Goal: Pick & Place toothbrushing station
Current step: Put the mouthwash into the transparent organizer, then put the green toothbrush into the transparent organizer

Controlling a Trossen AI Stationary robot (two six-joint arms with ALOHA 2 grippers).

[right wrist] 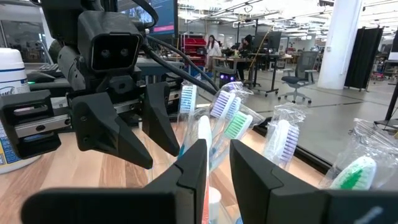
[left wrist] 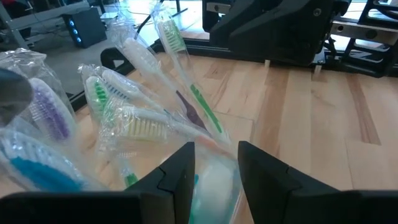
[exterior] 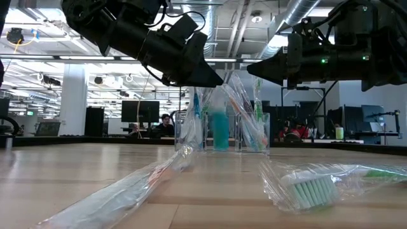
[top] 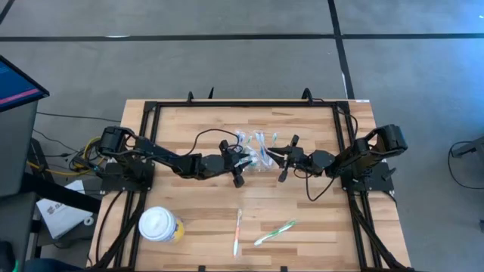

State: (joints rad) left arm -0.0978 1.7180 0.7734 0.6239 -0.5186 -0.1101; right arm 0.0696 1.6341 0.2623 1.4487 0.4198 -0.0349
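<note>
Both grippers are meeting over the small clear oblong plastic holder (top: pixel 255 153), the toothbrushing station, packed with wrapped toothbrushes near the middle of the pale wooden table (top: pixel 197 128).

The left gripper (top: pixel 240 167) is reaching in from the holder's left with its fingers apart, above the holder by the wrapped toothbrushes without visibly pinching any. The right gripper (top: pixel 287 159) is facing it from the opposite end, fingers also parted a little around brush handles; whether they are clamping anything I cannot tell. The holder's long axis is lying roughly across the table, between the two. Both arms are equally near. Open board is lying toward the front, where a white-lidded yellow cup (top: pixel 159 225) and two loose wrapped toothbrushes (top: pixel 274 233) are sitting well apart.
</note>
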